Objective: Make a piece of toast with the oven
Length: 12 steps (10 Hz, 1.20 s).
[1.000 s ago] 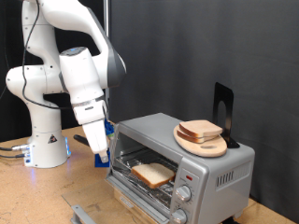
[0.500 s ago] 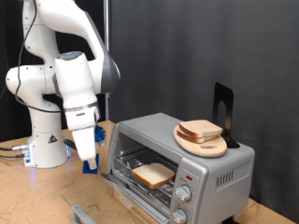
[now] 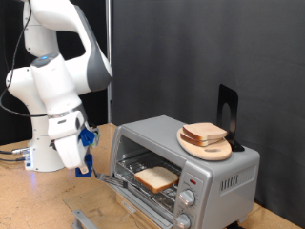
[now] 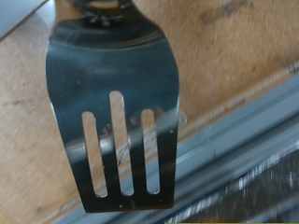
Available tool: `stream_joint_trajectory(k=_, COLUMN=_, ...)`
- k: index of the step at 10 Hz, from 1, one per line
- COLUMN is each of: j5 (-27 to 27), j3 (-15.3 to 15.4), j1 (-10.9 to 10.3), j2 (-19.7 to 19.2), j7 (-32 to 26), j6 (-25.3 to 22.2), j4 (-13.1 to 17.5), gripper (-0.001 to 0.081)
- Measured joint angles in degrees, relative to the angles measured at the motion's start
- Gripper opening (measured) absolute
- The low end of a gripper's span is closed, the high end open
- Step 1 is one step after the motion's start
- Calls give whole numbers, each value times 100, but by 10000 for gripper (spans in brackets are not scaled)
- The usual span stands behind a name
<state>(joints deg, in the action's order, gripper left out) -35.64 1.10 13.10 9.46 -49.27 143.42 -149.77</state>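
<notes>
Exterior view: my pincer (image 3: 84, 157) has backed off left of the oven (image 3: 186, 162), pinching the spatula (image 4: 117, 107) (toast (image 3: 155, 177) sits racked, door open).

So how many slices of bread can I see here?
3. One slice of bread lies on the wire rack inside the open toaster oven; the other two slices sit on the round wooden plate on the oven's top. None seems hidden.
</notes>
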Motion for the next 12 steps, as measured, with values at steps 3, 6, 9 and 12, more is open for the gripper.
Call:
stream_joint_trajectory(k=3, j5=-39, j3=-331, j1=169, j2=133, j7=-35, j6=-998, j4=362, gripper=365)
stream_joint_trajectory(k=6, j5=-218, j3=-369, j1=167, j2=140, j7=-160, j6=-1142, j4=392, gripper=365)
stream_joint_trajectory(k=9, j5=-721, j3=-676, j1=191, j2=331, j7=-260, j6=-2100, j4=832, gripper=365)
stream_joint_trajectory(k=12, j5=-660, j3=-941, j1=289, j2=487, j7=-235, j6=-2819, j4=1282, gripper=365)
